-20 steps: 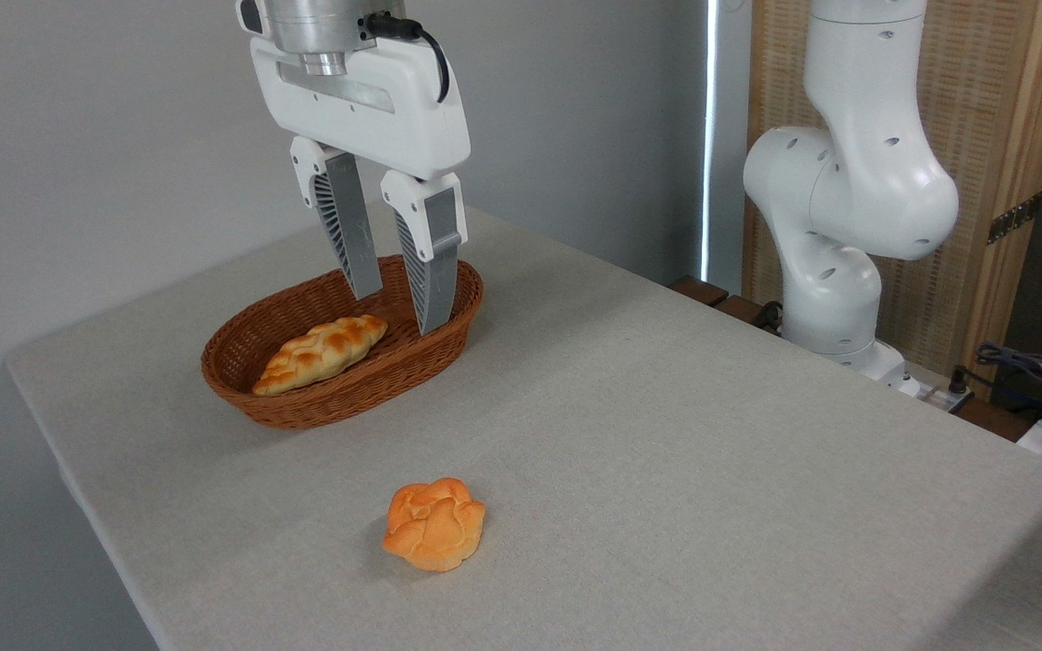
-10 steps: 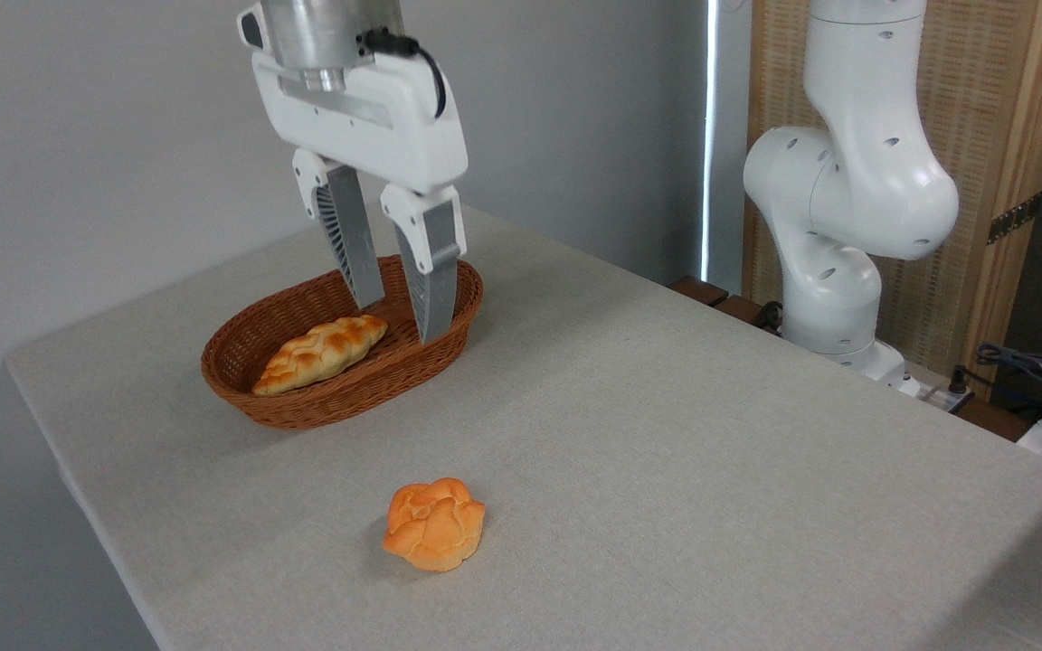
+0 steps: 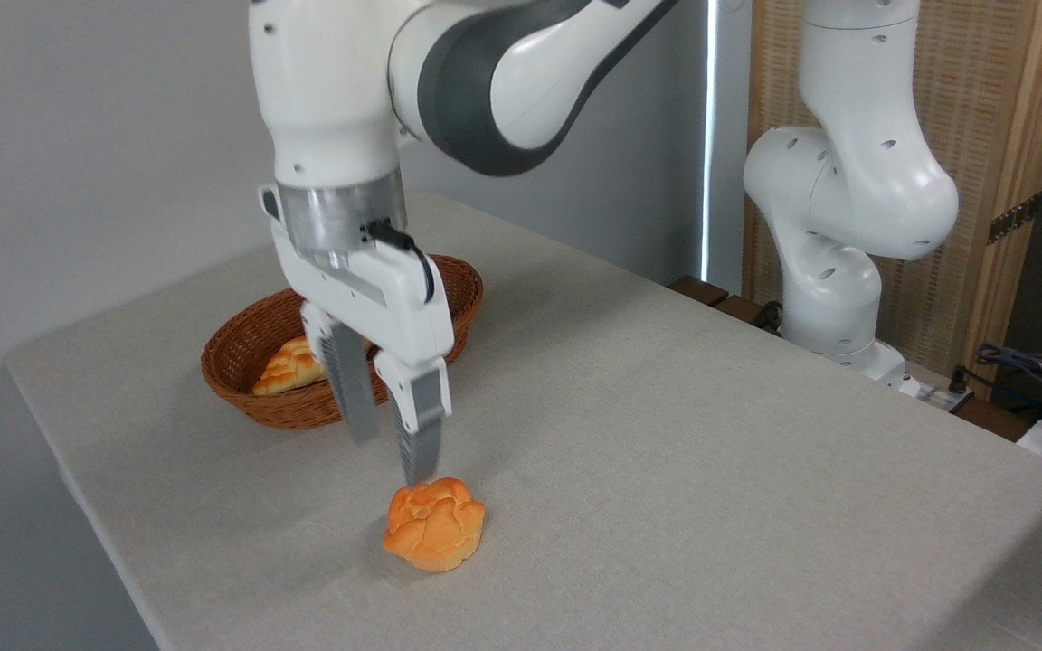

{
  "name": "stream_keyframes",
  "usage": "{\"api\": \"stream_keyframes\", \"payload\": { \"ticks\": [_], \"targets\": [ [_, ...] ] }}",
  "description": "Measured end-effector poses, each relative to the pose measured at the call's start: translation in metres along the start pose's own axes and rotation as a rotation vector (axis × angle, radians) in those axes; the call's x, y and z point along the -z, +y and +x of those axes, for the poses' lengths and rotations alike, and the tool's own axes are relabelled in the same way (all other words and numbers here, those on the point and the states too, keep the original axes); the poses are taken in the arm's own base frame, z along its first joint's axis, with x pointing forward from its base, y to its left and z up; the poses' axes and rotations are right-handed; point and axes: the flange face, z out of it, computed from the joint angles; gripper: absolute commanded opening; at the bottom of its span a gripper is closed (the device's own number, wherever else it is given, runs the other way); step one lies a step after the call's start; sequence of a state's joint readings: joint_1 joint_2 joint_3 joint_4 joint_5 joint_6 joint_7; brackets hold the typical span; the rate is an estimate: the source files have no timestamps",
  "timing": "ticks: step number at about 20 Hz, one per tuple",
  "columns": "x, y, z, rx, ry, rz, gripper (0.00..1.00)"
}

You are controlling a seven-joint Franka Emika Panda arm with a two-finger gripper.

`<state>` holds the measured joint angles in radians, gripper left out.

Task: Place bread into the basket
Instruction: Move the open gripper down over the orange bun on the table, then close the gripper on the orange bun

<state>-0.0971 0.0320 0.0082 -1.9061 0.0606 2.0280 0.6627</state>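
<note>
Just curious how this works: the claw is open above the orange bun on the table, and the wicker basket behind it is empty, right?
Not quite: the basket isn't empty. The camera view shows a braided loaf lying in it. The gripper is indeed open above the orange bun on the table.

I have 1 fixed camera, no second view to overlap with. It sits off the table's near corner, raised above the tabletop, looking down and across on a diagonal toward the grey wall. The far-left table corner falls mid-left in frame; the near edge runs out at the bottom. The arm's base stands at the table's far right edge, in front of a wicker screen. Range is close: the gripper takes much of the centre-left, and the arm's upper links are cut off at the top.
</note>
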Motion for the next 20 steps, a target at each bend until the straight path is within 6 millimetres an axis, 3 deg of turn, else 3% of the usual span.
{"api": "stream_keyframes", "payload": {
  "ticks": [6, 12, 15, 17, 20],
  "targets": [
    [-0.037, 0.009, -0.005, -0.068, -0.089, -0.005, 1.0],
    [-0.062, 0.019, 0.004, -0.122, -0.118, -0.014, 0.98],
    [-0.07, 0.019, 0.001, -0.168, -0.143, 0.0, 0.66],
    [-0.072, 0.019, 0.0, -0.186, -0.153, 0.006, 0.51],
    [-0.072, 0.019, 0.0, -0.207, -0.155, 0.005, 0.45]
  ]
}}
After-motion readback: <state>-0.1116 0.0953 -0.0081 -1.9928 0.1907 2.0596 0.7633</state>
